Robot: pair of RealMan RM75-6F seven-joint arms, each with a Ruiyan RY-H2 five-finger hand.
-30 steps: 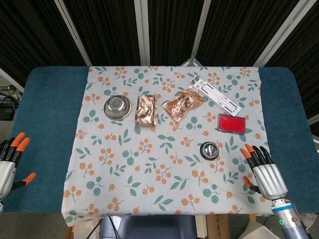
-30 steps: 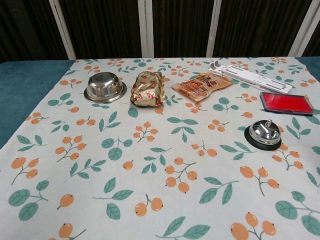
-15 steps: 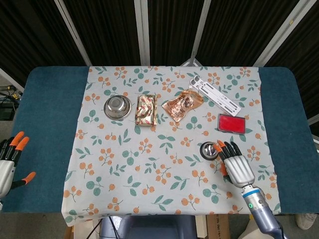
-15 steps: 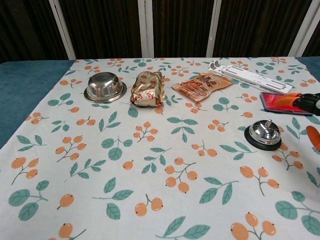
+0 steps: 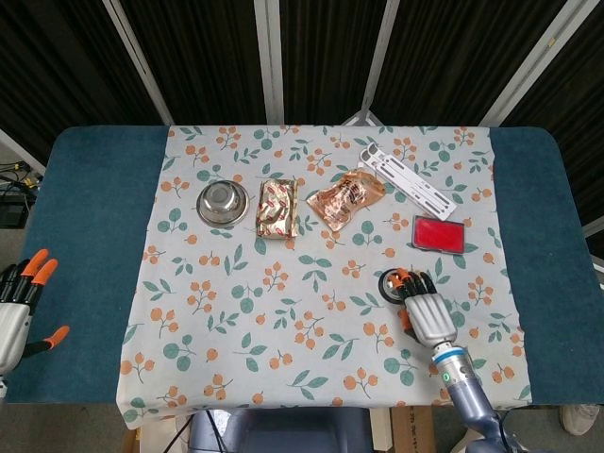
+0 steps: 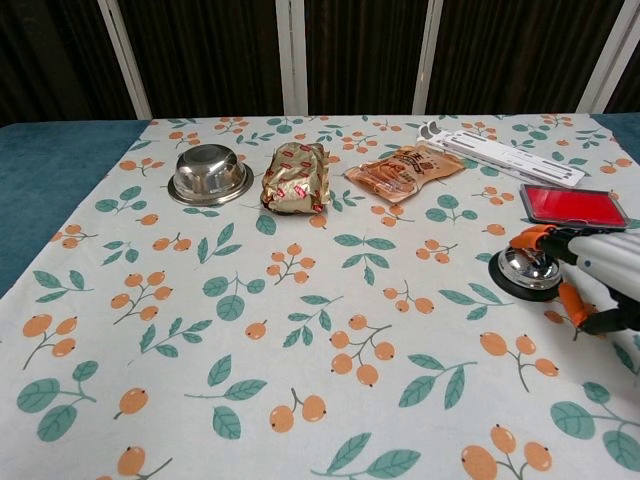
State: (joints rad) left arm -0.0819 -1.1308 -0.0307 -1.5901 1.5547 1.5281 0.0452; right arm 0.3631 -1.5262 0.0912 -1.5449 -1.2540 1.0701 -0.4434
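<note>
The small chrome call bell on its black base (image 6: 524,272) sits on the floral tablecloth (image 6: 300,330) near its right edge, just below the flat red rectangular pad (image 6: 572,206). The right hand (image 6: 590,270) is just beside the bell, fingers curled, orange fingertips (image 6: 533,238) at the dome; contact is unclear. The left hand (image 5: 17,307) hovers open, holding nothing, off the table's left edge.
</note>
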